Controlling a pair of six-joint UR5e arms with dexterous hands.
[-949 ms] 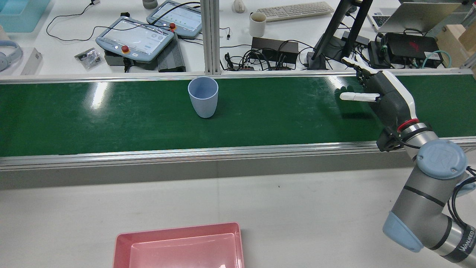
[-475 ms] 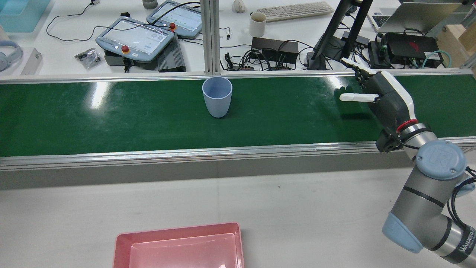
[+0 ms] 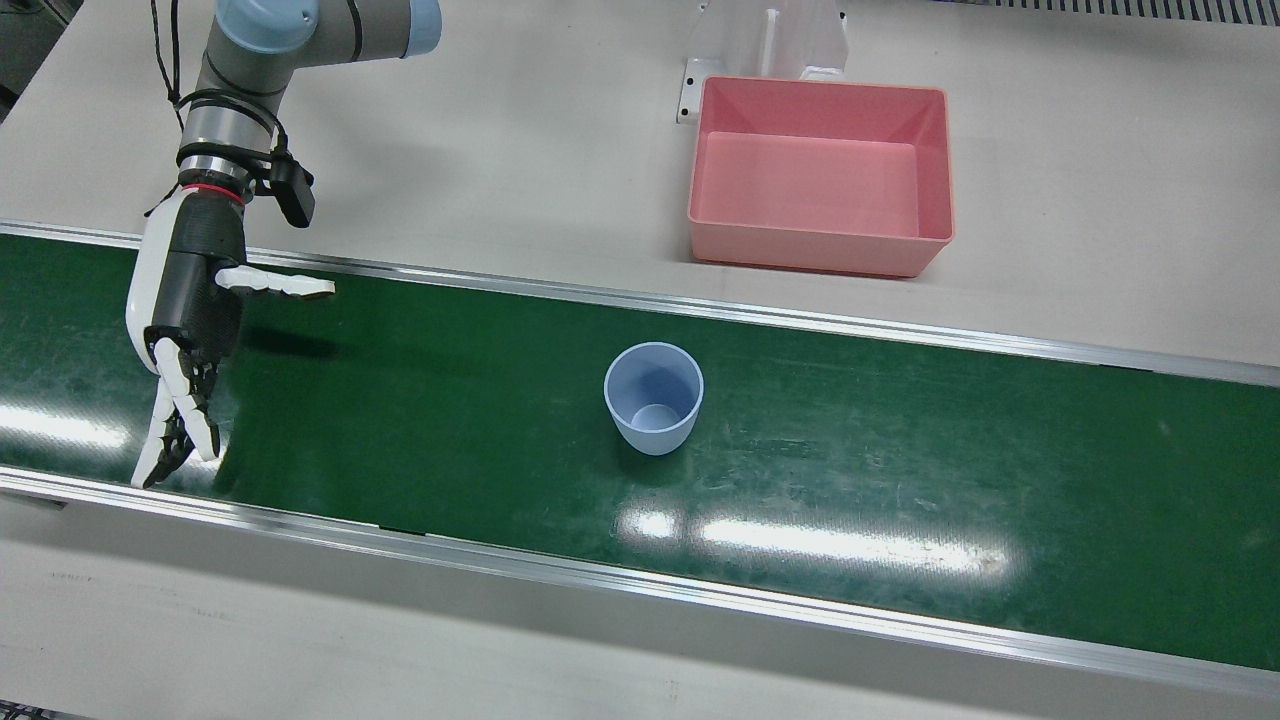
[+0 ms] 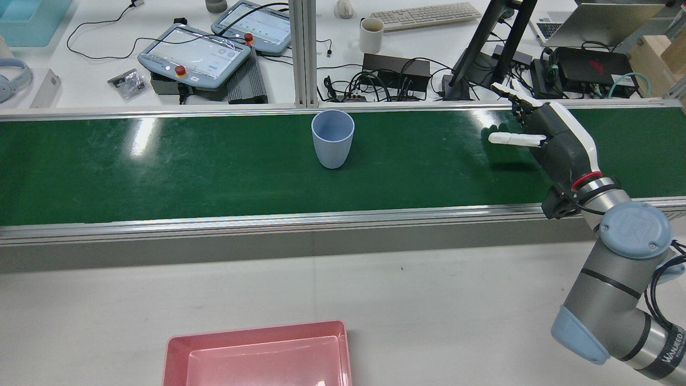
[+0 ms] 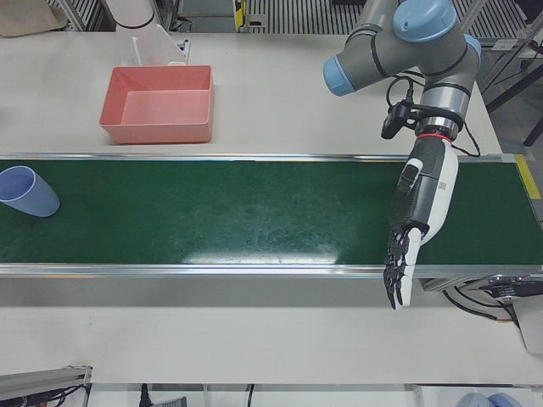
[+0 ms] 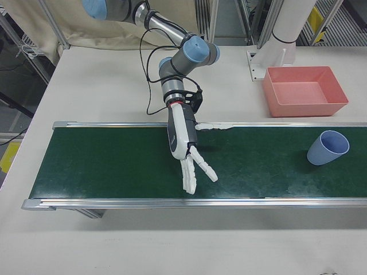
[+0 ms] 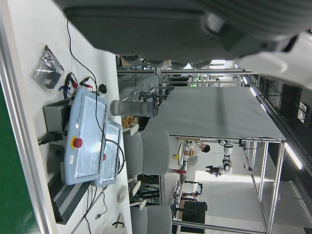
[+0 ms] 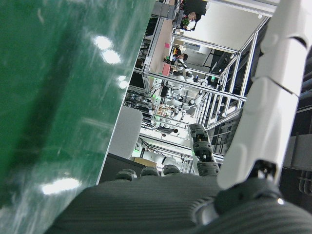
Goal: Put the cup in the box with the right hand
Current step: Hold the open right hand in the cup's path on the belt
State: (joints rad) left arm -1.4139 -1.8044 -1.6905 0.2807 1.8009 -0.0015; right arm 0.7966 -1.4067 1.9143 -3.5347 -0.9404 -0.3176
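- Two hands show, both spread and holding nothing: the right hand (image 3: 185, 330) hangs over the green conveyor belt (image 3: 900, 450) at the left of the front view, one white-tipped finger sticking out sideways. The left hand (image 5: 420, 212) shows whole in no view.
- White lettering on a black band of the right arm (image 4: 672, 348) starts "WAN"; the rest is too small and tilted to read surely. The round blue joint cap (image 4: 635, 228) bears a raised logo.
- The pale blue plastic cup (image 3: 653, 400) stands upright and empty mid-belt, well apart from both hands. In the rear view it sits about midway across the belt's width, just right of the aluminium post (image 4: 303, 53).
- The pink rectangular plastic box (image 3: 815, 255) lies empty on the white table (image 3: 500, 120), off the belt, in the upper right of the front view. The rear view's bottom edge cuts it off.
- Both hand views are partly filled by dark, blurred palm.
- Beyond the belt in the rear view: two grey teach pendants with red buttons (image 4: 195, 56), a white mug (image 4: 371, 35), a keyboard (image 4: 426, 15) and tangled black cables (image 4: 375, 86).
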